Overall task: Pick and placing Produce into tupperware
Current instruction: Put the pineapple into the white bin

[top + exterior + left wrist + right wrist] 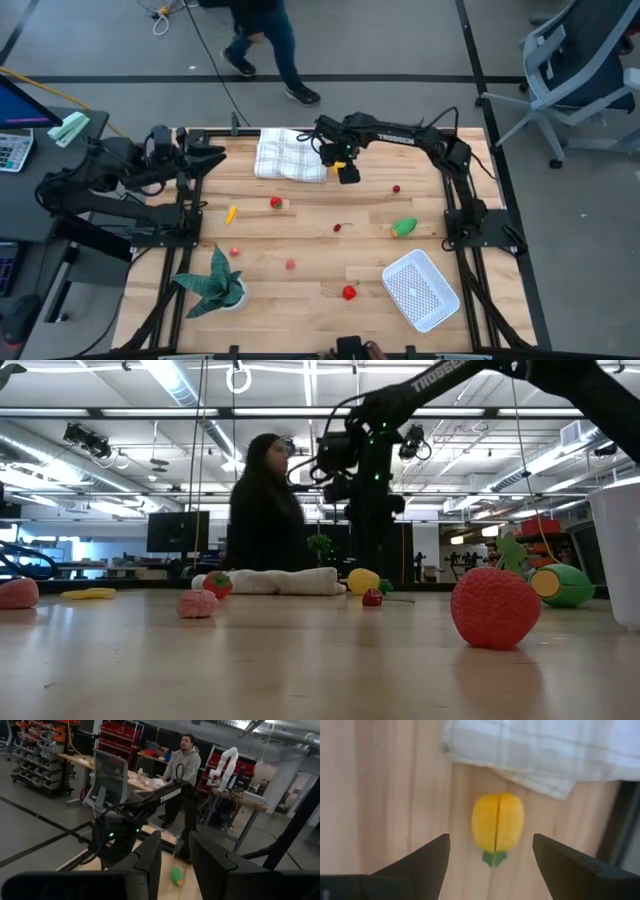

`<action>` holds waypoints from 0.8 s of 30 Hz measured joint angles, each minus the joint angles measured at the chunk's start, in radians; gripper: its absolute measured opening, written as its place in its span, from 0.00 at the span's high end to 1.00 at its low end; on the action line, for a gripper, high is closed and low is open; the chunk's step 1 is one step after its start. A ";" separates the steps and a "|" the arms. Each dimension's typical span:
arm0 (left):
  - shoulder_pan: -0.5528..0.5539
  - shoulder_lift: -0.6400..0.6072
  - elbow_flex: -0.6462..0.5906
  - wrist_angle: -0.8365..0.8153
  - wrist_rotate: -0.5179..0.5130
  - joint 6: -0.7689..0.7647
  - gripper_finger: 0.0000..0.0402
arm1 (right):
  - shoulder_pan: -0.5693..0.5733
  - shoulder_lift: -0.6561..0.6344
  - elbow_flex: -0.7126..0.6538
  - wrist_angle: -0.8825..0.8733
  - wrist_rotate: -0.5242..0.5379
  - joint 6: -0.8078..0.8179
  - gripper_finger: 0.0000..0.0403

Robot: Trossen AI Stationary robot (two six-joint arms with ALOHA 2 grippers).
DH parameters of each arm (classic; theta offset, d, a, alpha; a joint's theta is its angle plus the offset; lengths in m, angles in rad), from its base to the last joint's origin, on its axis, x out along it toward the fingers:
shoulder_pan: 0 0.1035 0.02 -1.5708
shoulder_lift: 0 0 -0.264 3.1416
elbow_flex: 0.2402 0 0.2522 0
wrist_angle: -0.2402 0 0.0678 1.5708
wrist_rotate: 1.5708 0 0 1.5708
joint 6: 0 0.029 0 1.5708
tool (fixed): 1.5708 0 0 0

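My right gripper [490,852] hangs with fingers spread wide over the yellow pepper [498,828], which lies at the table's far side just beside the checked cloth [540,750]. I should descend straight, centred, clear of the cloth.

Bare wood is seen on either side of the yellow pepper [498,829] between the spread fingers of the right gripper [490,851]; passage beyond it is blocked by the folded checked cloth [540,755] lying close.
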 joint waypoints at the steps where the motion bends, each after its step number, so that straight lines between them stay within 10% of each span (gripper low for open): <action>1: 0.000 0.005 0.000 0.002 0.000 0.000 0.73 | 0.000 0.012 0.000 -0.001 0.000 -0.005 0.27; 24: 0.000 0.058 0.000 0.000 0.000 0.007 0.73 | -0.005 0.083 0.000 0.048 0.016 0.087 0.27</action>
